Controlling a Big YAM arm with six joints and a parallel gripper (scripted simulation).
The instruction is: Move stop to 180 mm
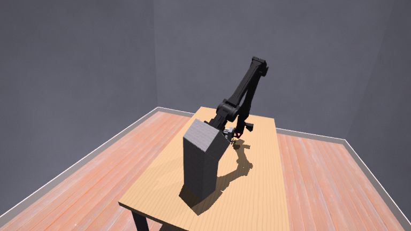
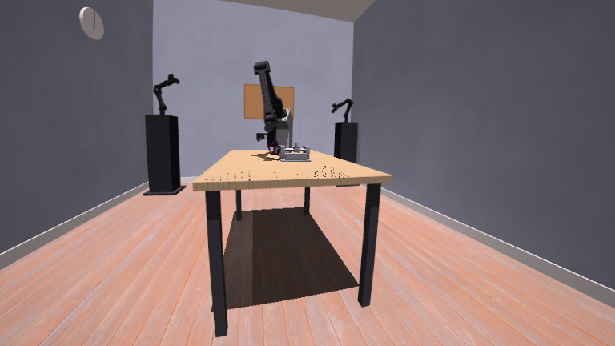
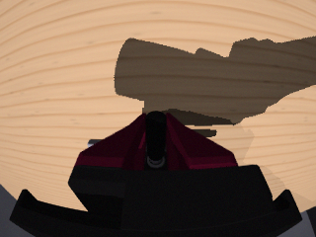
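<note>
A small grey stop fixture [image 2: 295, 154] with a rail and end blocks sits on the wooden table, in front of a tall grey box. My gripper [image 2: 272, 149] reaches down at the fixture's left end, its dark red fingers shut on the handwheel's handle. In the wrist view the red fingers close around a thin black pin, the handle [image 3: 156, 133], above the table top. In the top view the gripper [image 1: 237, 135] shows just past the grey box, and the fixture [image 1: 228, 132] is mostly hidden behind it. The scale reading is too small to see.
A tall grey box [image 1: 202, 159] with a slanted top stands on the table next to the fixture. Two other arms on black pedestals [image 2: 162, 151] [image 2: 345, 140] stand by the back wall. The arm's shadow [image 3: 211, 82] falls on the table.
</note>
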